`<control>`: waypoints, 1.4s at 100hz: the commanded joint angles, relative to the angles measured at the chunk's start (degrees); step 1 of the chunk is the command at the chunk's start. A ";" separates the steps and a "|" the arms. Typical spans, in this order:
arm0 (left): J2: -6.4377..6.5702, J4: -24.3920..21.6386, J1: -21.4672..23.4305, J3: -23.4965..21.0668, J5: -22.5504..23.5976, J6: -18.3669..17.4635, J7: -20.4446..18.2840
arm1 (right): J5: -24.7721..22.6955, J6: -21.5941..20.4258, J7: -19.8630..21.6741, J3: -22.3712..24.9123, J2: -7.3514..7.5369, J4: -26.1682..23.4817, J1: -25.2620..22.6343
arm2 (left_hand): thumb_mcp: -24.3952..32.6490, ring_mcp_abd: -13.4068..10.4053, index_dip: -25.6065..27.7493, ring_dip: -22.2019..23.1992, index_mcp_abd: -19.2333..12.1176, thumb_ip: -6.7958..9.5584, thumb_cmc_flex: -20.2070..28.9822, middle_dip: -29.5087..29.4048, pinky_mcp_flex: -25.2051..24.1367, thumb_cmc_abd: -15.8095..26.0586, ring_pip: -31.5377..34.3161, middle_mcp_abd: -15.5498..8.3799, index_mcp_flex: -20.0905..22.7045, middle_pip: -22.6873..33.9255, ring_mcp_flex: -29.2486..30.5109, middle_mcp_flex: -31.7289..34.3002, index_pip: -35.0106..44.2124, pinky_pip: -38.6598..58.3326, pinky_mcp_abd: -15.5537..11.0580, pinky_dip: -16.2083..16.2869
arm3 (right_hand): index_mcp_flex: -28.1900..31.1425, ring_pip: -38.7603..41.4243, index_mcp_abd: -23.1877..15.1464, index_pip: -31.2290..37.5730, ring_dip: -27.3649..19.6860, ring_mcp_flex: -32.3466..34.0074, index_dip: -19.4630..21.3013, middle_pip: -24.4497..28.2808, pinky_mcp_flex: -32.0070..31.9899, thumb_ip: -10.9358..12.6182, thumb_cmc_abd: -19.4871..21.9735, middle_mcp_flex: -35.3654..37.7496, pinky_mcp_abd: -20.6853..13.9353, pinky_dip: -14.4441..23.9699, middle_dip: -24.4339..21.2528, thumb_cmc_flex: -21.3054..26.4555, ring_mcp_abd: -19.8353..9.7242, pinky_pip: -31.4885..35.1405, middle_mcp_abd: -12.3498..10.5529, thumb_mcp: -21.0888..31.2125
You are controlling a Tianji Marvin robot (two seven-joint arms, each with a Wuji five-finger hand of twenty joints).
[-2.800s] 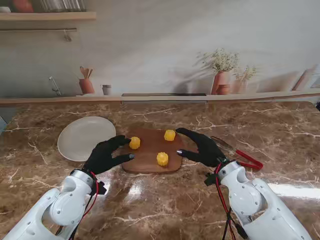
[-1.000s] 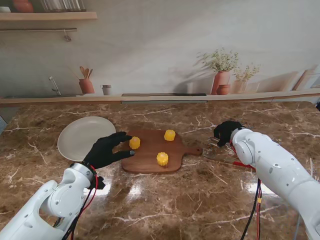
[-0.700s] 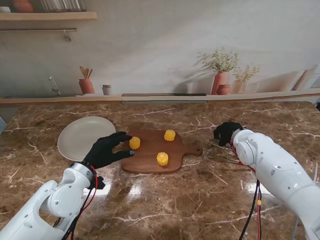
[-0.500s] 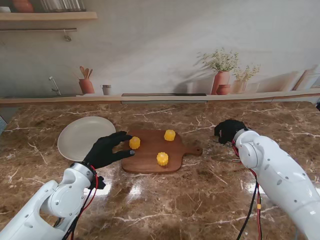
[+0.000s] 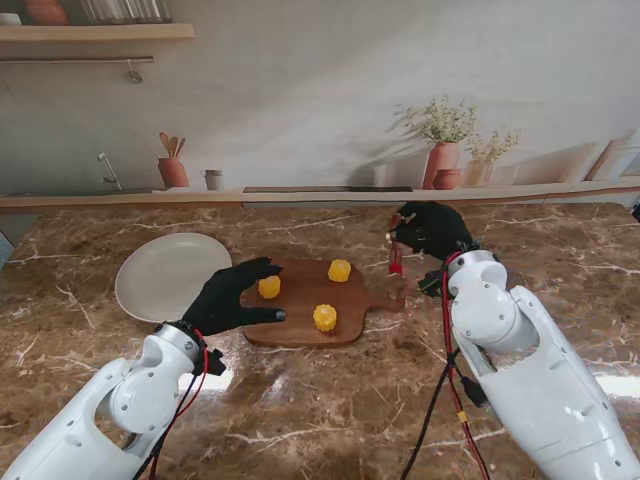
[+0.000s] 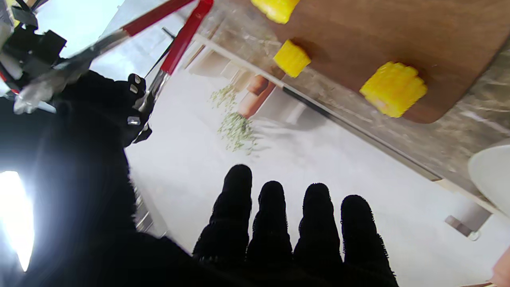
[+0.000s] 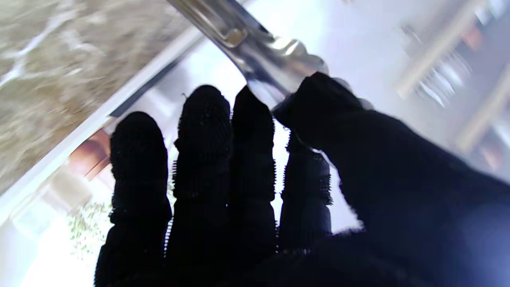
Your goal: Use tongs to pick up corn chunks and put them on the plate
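Right hand (image 5: 432, 228) grips tongs (image 5: 396, 262) beyond board (image 5: 300, 318) handle; three corn chunks (image 5: 324, 318) on board; left hand (image 5: 232, 298) spread at board's left edge; plate (image 5: 150, 285) bare.

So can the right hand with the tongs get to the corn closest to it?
Probably yes. The right hand holds the tongs beside the board, and nothing stands between them and the nearest corn chunk.

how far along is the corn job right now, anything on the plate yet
Done: the right hand has the red-handled metal tongs gripped and off the table. In hand: carrying them toward the brown wooden cutting board. Left: all three yellow corn chunks sit on the board; the white round plate holds none. The left hand hovers open.
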 commanded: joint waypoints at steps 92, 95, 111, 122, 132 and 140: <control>-5.53 9.66 -11.12 14.48 -7.07 -5.10 11.45 | 23.45 -4.13 -10.88 -4.36 -6.76 -12.84 -8.46 | -0.82 2.45 2.39 3.22 -1.21 -1.36 9.39 2.82 1.67 -13.33 4.05 -4.29 -17.11 1.53 6.13 -6.99 1.50 8.02 3.62 7.76 | 3.54 1.02 -2.41 4.17 1.24 2.85 -0.57 1.05 0.09 0.88 1.80 3.41 1.57 2.46 0.64 5.34 1.40 3.08 0.46 4.54; -5.58 9.75 -11.32 14.70 -7.81 -5.26 11.10 | 23.49 -4.20 -10.91 -4.33 -6.77 -12.82 -8.54 | -0.35 2.66 2.95 3.91 -1.29 -1.23 9.96 3.64 2.26 -13.81 4.83 -4.36 -16.90 2.89 7.84 -6.69 2.19 8.95 3.64 8.17 | 3.53 1.01 -2.42 4.20 1.24 2.83 -0.62 1.10 0.09 0.88 1.81 3.51 1.57 2.46 0.67 5.37 1.41 3.08 0.23 4.54; -6.06 10.68 -12.52 16.16 -9.89 -5.91 10.58 | 23.56 -4.58 -10.66 -4.18 -6.67 -12.63 -8.81 | 45.96 3.71 4.92 7.41 -1.54 -6.72 -3.80 5.98 6.13 -24.72 8.52 -4.13 -14.42 7.25 15.61 -2.24 6.21 15.32 5.28 11.48 | 3.42 0.94 -2.26 4.26 1.21 2.69 -0.83 1.10 -0.20 0.77 2.00 3.43 1.67 2.46 0.65 5.37 1.54 3.00 0.56 4.34; -6.45 11.28 -13.03 16.87 -10.60 -6.40 11.11 | 23.16 -4.45 -10.50 -3.95 -6.59 -12.49 -8.87 | 48.15 4.32 6.29 11.77 -2.60 -5.78 0.13 8.28 9.44 -24.05 13.72 -4.60 -12.09 9.34 22.40 2.49 10.40 20.32 6.95 14.34 | 3.31 0.93 -2.31 4.28 1.20 2.62 -0.96 1.09 -0.41 0.71 2.13 3.33 1.71 2.52 0.67 5.44 1.58 3.12 0.49 4.17; -6.56 11.50 -13.07 16.92 -10.71 -6.60 11.43 | 22.68 -4.24 -9.92 -3.38 -6.39 -12.16 -8.97 | 49.56 4.42 7.11 18.49 -3.17 -4.91 2.99 10.31 13.48 -22.41 21.21 -4.62 -10.48 10.94 28.89 5.79 13.44 26.56 8.88 18.06 | 3.18 0.89 -2.37 4.25 1.20 2.43 -1.06 1.10 -0.54 0.70 2.25 3.32 1.73 2.58 0.67 5.48 1.62 3.23 0.50 4.05; -6.38 11.23 -12.62 16.38 -10.35 -6.53 11.37 | 22.59 -4.17 -9.24 -2.70 -6.20 -11.76 -9.15 | 50.42 4.87 7.32 24.44 -3.47 -4.63 3.79 11.92 14.98 -21.84 26.47 -4.49 -9.49 12.09 31.50 7.35 15.17 30.55 10.76 21.52 | 3.18 0.88 -2.45 4.28 1.21 2.23 -1.09 1.08 -0.95 0.67 2.35 3.20 1.74 2.60 0.69 5.48 1.63 3.21 0.41 3.88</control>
